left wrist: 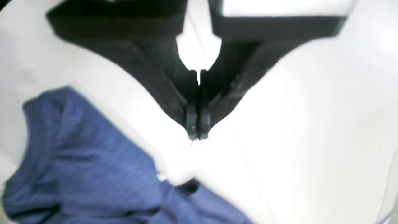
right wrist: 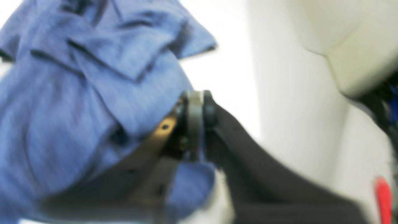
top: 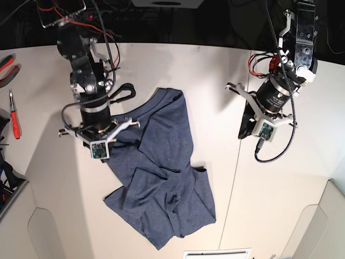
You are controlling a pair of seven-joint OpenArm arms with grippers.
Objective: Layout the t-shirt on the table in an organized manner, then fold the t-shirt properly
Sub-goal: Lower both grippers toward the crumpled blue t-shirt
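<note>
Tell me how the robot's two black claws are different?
The left black gripper hangs over the bare off-white table, apart from the crumpled navy-blue t-shirt; the right black gripper hovers above its edge. The left one is shut and empty; whether the right one grips is too blurred to tell. Both are black two-fingered claws.

Table (top: 215, 70): off-white, thin dark seam.
Crumpled blue t-shirt (top: 161, 183) left of centre; red-handled tools (top: 13, 116) at left edge.

We see t-shirt (top: 161, 172) crumpled mid-table (top: 226, 216); right gripper (right wrist: 194, 102) at its edge, left gripper (left wrist: 198, 132) well apart.
</note>
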